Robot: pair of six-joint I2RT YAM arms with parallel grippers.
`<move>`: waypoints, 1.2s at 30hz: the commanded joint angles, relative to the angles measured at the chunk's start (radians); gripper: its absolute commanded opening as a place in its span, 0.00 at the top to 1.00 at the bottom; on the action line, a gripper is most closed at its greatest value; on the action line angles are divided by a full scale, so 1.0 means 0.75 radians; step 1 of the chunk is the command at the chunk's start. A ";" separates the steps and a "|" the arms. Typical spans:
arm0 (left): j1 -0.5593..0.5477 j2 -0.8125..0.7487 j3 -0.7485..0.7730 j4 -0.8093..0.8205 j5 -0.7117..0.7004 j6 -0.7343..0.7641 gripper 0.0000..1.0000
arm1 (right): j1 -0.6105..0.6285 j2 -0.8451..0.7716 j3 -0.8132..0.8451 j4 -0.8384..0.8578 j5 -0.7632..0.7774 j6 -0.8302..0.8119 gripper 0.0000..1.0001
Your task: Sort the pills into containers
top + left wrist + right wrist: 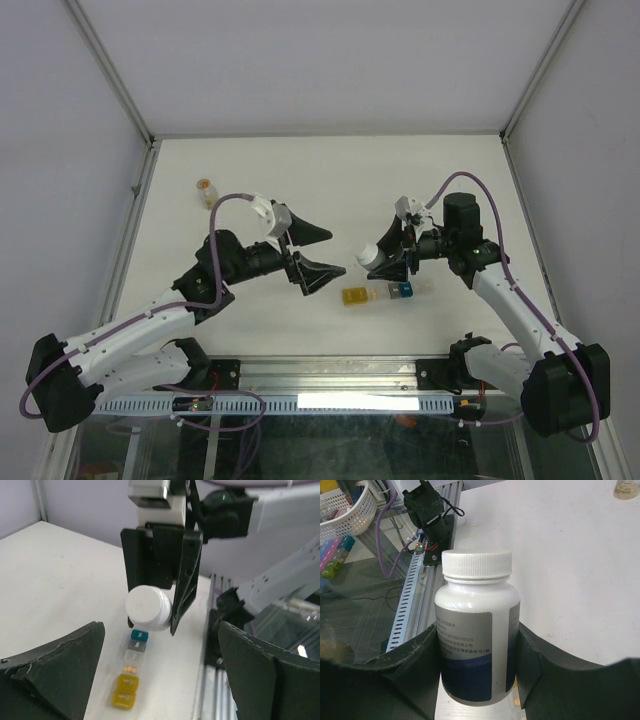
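Observation:
The containers (378,293) are a short strip lying on the table between the arms, with yellow compartments at one end and a teal one at the other. In the left wrist view the strip (131,672) shows a few small orange pills (130,669) in a clear compartment. My right gripper (380,258) is shut on a white-capped bottle (476,630) with a grey and blue label, held high above the table. My left gripper (336,251) is open and empty, left of the strip, facing the bottle (147,609).
A small vial (206,190) with orange contents stands at the back left of the table and also shows in the right wrist view (626,487). The metal rail (330,375) runs along the near edge. A white basket (345,510) sits off the table.

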 commanded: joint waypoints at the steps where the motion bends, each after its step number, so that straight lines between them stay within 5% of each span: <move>1: -0.007 -0.081 0.009 0.087 -0.248 -0.586 0.03 | 0.001 -0.019 0.063 0.042 -0.020 -0.031 1.00; 9: -0.151 0.067 0.397 -0.583 -0.628 -0.581 0.13 | 0.001 -0.008 0.065 0.043 -0.017 -0.030 1.00; 18: -0.182 0.288 0.607 -0.703 -0.545 -0.483 0.25 | 0.000 -0.002 0.063 0.042 -0.015 -0.030 1.00; 36: -0.182 0.394 0.654 -0.708 -0.330 -0.450 0.47 | 0.001 -0.006 0.065 0.042 -0.021 -0.029 1.00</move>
